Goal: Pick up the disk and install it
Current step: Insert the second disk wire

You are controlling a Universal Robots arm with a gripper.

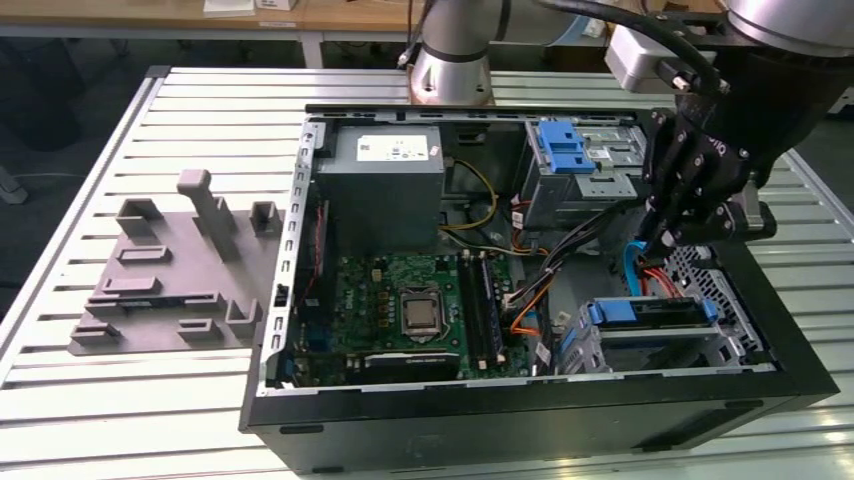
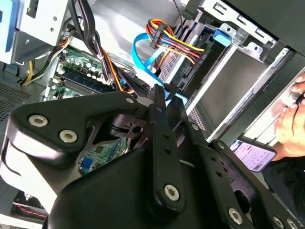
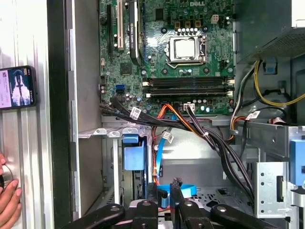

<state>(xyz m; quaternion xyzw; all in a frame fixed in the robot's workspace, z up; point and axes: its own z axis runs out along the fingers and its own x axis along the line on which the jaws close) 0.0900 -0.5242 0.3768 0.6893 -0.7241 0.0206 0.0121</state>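
The disk (image 1: 650,312) lies inside the grey metal bay at the case's front corner, on the exterior view's right. Its blue carrier frame shows at the bay's mouth. In the first wrist view the blue carrier end (image 3: 133,153) sits in the slot just beyond my fingertips. My black gripper (image 1: 667,238) hangs inside the case above that bay, between it and the upper cage. The gripper (image 3: 164,188) is part open with nothing in it, and its tips (image 2: 161,93) hang over the cables.
An open computer case (image 1: 287,300) lies on a slatted table with its motherboard (image 1: 407,310) exposed. A grey power supply box (image 1: 387,190) and a cage with a blue latch (image 1: 567,150) stand at the back. Loose cables (image 3: 190,126) cross near the bay. A grey fixture (image 1: 167,270) lies on the exterior view's left. A hand (image 3: 7,195) and a phone (image 3: 16,87) are beside the case.
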